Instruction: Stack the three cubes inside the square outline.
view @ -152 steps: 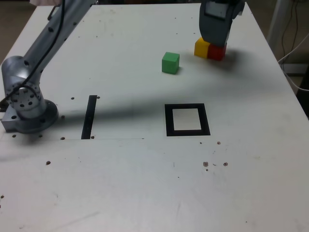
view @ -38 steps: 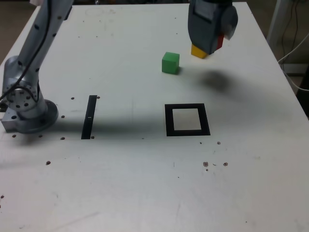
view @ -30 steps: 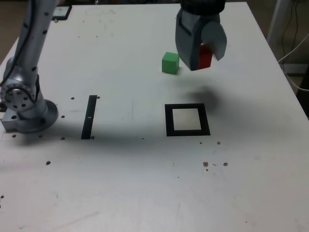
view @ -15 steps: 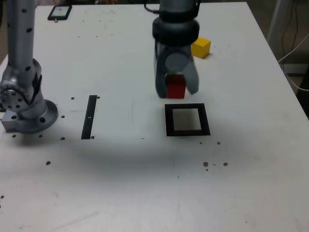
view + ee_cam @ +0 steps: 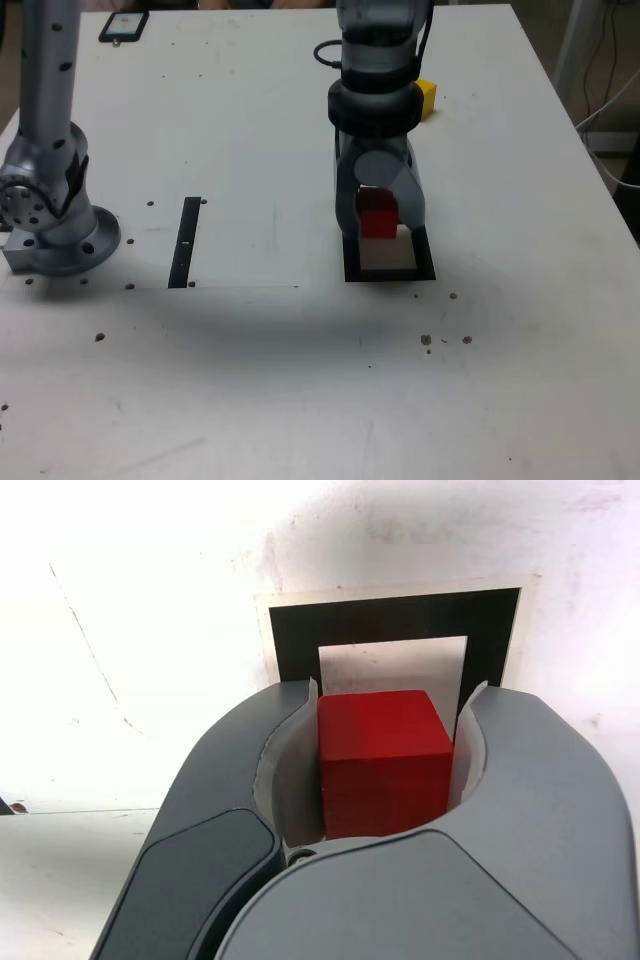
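Our jaws are clamped on the red cube, one on each side of it. We have it over the black square outline, with part of the pale centre showing past the cube; whether it hangs clear or touches down, we cannot tell. The yellow cube sits beyond the arm on the counter, and we cannot see a green one. We judge this to be the placing of the base cube: next we should centre it, lower it flat and let go gently.
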Controlling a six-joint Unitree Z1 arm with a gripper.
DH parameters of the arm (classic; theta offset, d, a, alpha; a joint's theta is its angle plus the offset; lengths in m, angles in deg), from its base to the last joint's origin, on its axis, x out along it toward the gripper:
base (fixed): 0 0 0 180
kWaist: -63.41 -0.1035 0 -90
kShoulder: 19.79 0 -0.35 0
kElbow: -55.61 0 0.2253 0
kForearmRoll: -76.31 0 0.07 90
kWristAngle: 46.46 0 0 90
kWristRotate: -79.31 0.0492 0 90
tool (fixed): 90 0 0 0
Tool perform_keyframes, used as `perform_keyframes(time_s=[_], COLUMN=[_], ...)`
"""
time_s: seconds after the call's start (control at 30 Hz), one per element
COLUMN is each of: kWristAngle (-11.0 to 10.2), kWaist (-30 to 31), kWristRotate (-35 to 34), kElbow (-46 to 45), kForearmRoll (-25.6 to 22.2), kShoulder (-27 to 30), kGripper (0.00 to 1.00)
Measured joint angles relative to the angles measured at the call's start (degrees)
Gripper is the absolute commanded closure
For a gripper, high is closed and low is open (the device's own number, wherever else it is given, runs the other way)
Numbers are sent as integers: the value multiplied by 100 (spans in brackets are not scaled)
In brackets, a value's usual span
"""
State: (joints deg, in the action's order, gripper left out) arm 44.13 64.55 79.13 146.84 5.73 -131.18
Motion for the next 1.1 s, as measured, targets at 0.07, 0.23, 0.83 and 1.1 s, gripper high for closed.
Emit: perform_keyframes(time_s=[0.07,0.23,0.83,1.1], kWristAngle=[3,29,-2,-332], kWaist=[0,0,0,-8], kWristRotate=[-15,-17,-15,95], kElbow=[0,1,-106,61], kForearmRoll=[0,44,279,92], kShoulder=[-81,-174,-260,90], kGripper=[74,71,1,1])
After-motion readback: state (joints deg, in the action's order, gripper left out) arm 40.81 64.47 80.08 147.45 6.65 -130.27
